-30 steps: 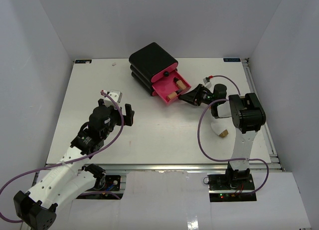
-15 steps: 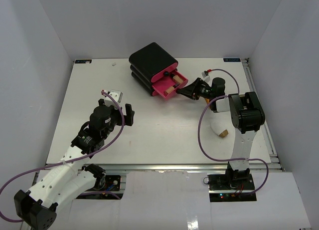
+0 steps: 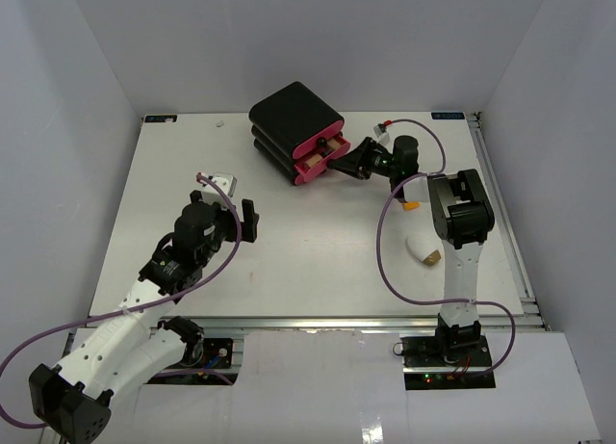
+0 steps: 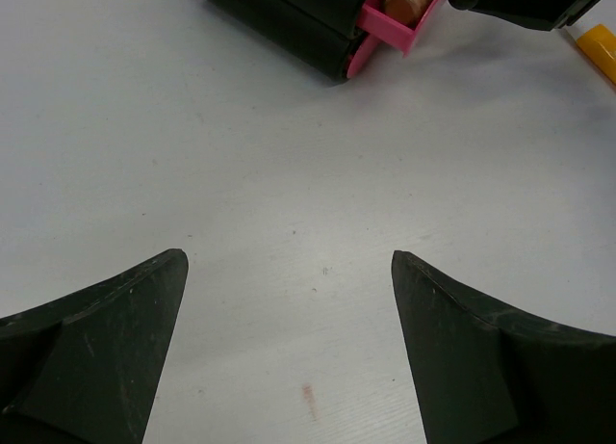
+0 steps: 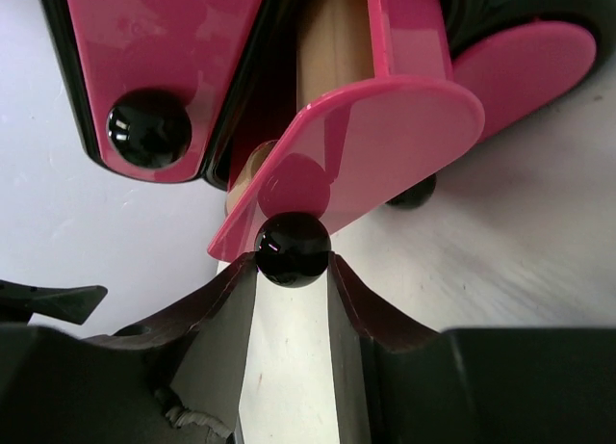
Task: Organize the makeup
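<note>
Black knob of drawer [image 5: 395,136] gripped by right pincer [image 5: 292,263].

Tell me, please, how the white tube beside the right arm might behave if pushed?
The white tube lies flat on the table, so it probably slides rather than tips. Its oval body likely resists rolling. Being small, it is probably light.

Table [image 3: 289,256] with drawer box [image 3: 292,115], white tube [image 3: 421,248]
</note>
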### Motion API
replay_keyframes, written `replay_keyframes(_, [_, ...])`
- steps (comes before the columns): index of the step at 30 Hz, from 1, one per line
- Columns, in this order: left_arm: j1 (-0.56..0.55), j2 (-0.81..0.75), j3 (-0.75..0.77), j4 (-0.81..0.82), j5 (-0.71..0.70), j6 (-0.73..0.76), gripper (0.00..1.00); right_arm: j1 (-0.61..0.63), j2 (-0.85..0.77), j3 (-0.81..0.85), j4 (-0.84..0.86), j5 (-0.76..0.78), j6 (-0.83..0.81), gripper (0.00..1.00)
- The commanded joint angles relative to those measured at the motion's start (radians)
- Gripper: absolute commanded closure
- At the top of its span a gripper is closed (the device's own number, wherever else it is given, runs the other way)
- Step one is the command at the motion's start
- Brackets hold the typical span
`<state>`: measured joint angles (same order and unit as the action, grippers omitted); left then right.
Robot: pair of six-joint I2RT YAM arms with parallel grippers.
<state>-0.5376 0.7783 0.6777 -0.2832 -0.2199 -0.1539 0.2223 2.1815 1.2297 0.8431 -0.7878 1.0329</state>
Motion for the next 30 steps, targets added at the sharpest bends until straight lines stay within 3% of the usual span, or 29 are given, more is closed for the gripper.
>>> replay_keyframes(1, [0.013, 0.003, -0.004, 0.016, 0.012, 0.005, 0.02, 0.022, 0.045, 0.148, 0.025, 0.022, -0.029, 0.6])
replay_keyframes(13, [0.018, 0.018, -0.005, 0.019, 0.017, 0.007, 0.02, 0.055, 0.187, 0.376, -0.069, 0.052, -0.052, 0.55])
replay_keyframes(25, [0.018, 0.0, -0.003, 0.02, 0.041, 0.008, 0.02, 0.014, 0.054, 0.13, 0.009, 0.001, -0.121, 0.42])
replay_keyframes(30, [0.019, -0.005, -0.003, 0.02, 0.047, 0.007, 0.02, -0.003, 0.053, 0.074, 0.031, -0.001, -0.123, 0.41])
